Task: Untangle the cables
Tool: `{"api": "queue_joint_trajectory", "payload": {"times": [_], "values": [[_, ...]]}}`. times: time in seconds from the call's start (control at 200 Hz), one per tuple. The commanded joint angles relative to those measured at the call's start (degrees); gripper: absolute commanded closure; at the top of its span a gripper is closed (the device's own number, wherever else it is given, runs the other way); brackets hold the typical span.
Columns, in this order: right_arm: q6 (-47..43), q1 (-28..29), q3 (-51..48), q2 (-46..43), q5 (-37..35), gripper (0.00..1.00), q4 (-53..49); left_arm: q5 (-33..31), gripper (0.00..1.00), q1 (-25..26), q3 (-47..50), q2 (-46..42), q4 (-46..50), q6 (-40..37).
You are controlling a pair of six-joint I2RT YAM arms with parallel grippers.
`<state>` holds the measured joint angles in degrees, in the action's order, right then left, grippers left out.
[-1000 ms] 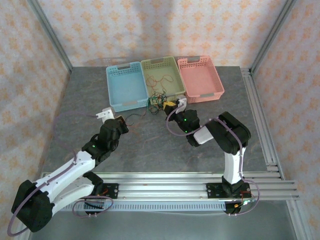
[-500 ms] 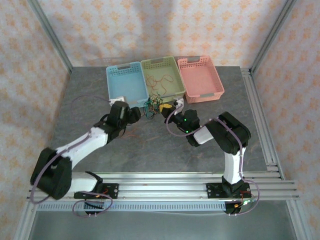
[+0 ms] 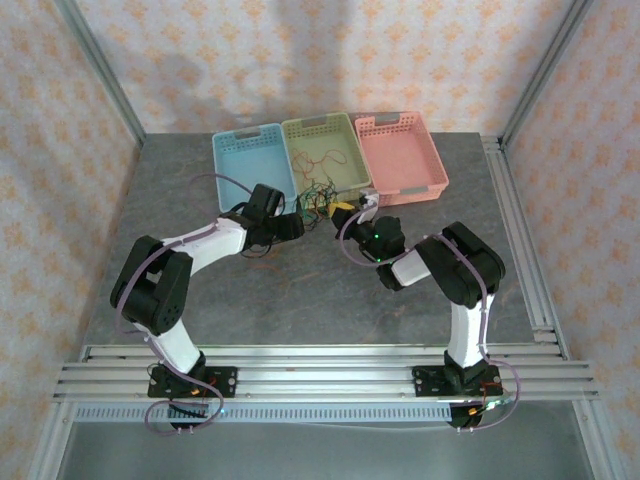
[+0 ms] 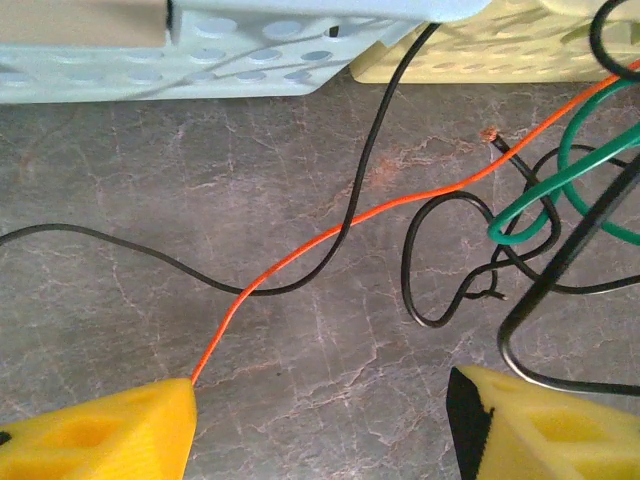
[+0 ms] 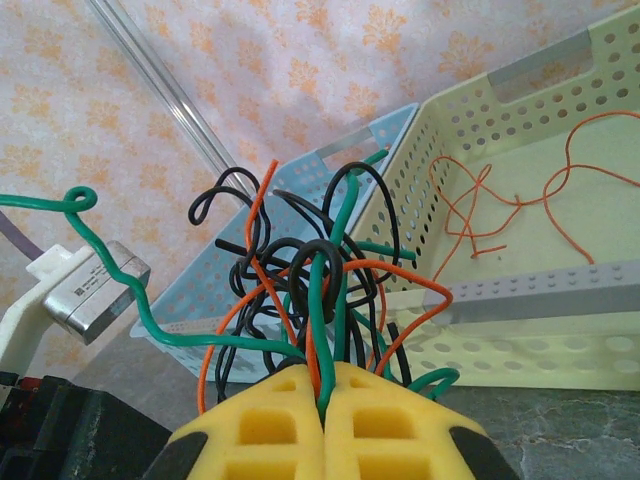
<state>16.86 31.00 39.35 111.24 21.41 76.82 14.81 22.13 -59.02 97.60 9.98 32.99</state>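
Right claw (image 5: pixel 325 395): yellow fingers pressed together, clamping cables (image 5: pixel 305 265). Knot is black, orange and green loops standing above fingertips. Green strand (image 5: pixel 40 201) trails left, end curled. Behind knot: blue basket (image 5: pixel 215 290) left, yellow basket (image 5: pixel 520 300) right, loose orange strand (image 5: pixel 500 210) inside yellow one. Table (image 5: pixel 570 425) near right.

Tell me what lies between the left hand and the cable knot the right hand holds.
In the left wrist view, an orange wire and a black wire cross on bare table between the left hand and the cable knot.

Tangled black, orange, green cables (image 5: pixel 310 280), bunched upright.
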Motion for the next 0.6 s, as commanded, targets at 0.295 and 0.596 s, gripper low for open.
{"api": "queue_joint_trajectory", "payload": {"times": [0.295, 0.596], "values": [[2.1, -0.6, 0.4, -1.1, 1.5, 1.00, 3.7, -0.1, 0.39, -0.2, -8.5, 0.5, 1.6, 3.1], [2.3, -0.6, 0.7, -0.9, 1.7, 1.00, 3.8, 0.4, 0.51, -0.2, -11.8, 4.6, 2.9, 3.5]]}}
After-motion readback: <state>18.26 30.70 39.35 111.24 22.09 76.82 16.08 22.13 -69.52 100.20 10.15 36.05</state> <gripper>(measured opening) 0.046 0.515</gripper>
